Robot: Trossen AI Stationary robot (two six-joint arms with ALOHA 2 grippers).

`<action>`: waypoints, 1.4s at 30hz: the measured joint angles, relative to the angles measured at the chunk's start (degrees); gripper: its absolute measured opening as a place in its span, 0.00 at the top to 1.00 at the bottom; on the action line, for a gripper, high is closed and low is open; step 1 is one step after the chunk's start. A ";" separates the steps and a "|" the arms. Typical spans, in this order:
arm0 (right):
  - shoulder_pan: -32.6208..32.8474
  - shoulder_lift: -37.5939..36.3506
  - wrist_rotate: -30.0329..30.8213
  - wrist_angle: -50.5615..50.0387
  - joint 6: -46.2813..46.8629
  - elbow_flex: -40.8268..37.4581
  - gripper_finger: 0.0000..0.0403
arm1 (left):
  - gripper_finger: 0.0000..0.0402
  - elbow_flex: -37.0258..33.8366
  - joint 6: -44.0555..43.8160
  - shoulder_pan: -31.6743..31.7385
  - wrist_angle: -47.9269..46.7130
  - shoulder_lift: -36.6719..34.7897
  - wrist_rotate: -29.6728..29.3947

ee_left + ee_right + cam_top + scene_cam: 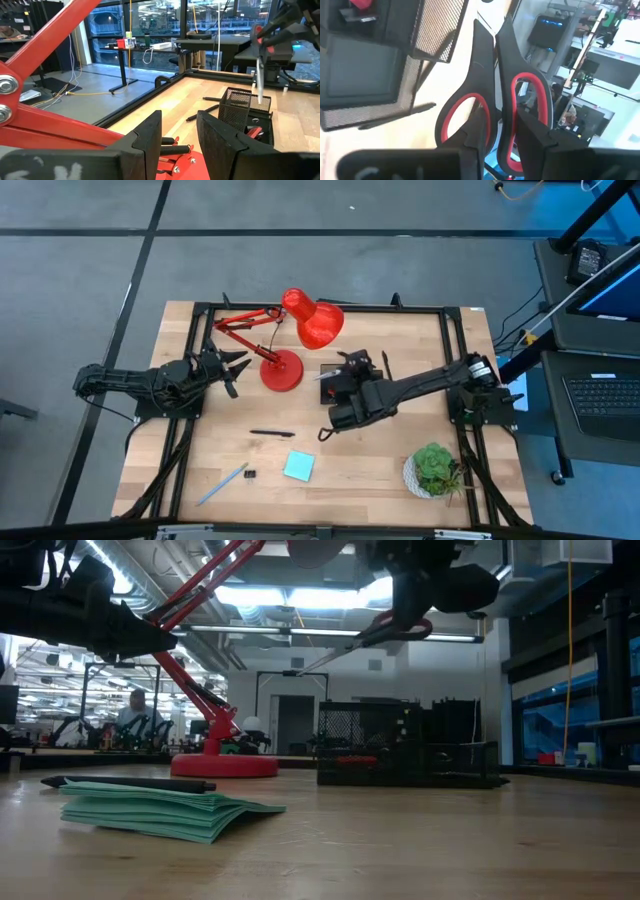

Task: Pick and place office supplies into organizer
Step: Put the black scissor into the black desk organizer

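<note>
my right fingers (492,127) grip scissors (490,100) above organizer (405,745) | risk: blades snag its wall, slip | left fingers (180,142) open, empty

place: robotics lab | cues: framed wooden table (330,470), laptop (608,395), other workbenches behind

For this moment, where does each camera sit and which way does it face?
High: overhead, looking down; both arms, red desk lamp, black mesh organizer.
Low: table height, looking across teal sticky-note pad; right gripper holding red-handled scissors.
Left wrist: past open left gripper toward organizer.
Right wrist: fingers clamping scissors.
Scissors and organizer appear in all four.
</note>
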 joint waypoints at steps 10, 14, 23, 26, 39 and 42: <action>-2.80 0.00 1.17 -0.02 -5.05 0.00 0.80 | 0.71 0.00 0.00 0.02 0.02 0.02 0.00; -2.74 -1.12 1.03 0.00 -6.14 -0.02 0.80 | 0.71 0.00 0.00 0.00 0.02 0.02 0.02; -2.74 -10.59 1.14 -0.20 -4.60 -9.63 0.80 | 0.71 0.00 -0.31 0.02 0.00 0.04 0.02; -2.74 -11.99 2.00 0.05 -3.13 -13.86 0.80 | 0.71 0.00 -0.42 0.02 0.00 0.04 0.02; -2.76 -11.76 2.50 15.56 -11.46 -21.85 0.80 | 0.71 0.00 0.46 0.00 0.02 0.04 0.02; -2.80 -11.78 2.63 20.06 -16.32 -22.57 0.80 | 0.71 0.00 0.45 0.01 0.02 0.04 0.02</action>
